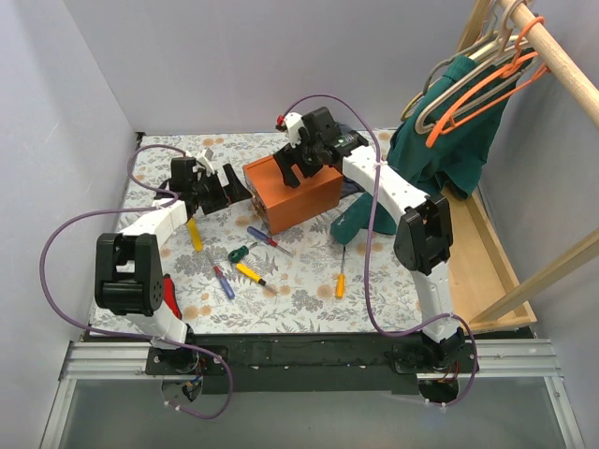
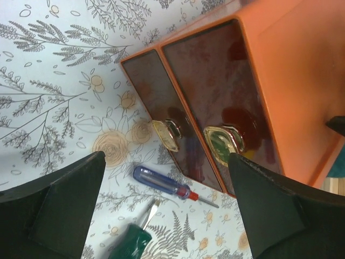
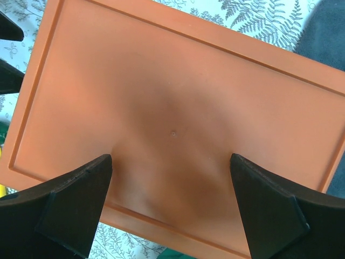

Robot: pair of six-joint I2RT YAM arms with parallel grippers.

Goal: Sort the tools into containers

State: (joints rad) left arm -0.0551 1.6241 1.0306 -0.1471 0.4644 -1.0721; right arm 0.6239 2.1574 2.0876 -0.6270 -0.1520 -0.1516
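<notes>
The orange box (image 1: 299,195) stands at the middle of the table, its two dark drawer fronts (image 2: 215,102) with brass handles shut. My right gripper (image 1: 298,168) is open and empty just above the box's flat top (image 3: 172,108). My left gripper (image 1: 227,184) is open and empty to the left of the box, facing the drawers. A blue screwdriver with a red collar (image 2: 167,185) and a green-handled one (image 2: 129,244) lie between its fingers (image 2: 64,210) on the cloth. Further tools lie in front: yellow (image 1: 195,234), yellow (image 1: 251,273), orange (image 1: 341,281), red-and-blue (image 1: 223,281), chunky red (image 1: 169,292). The clear box is out of view.
Clothes hangers (image 1: 477,75) hang from a wooden rail at the back right over green cloth (image 1: 445,150). A long wooden tray (image 1: 494,248) runs along the right edge. Purple cables (image 1: 56,243) loop beside both arms. Grey walls close the left and back.
</notes>
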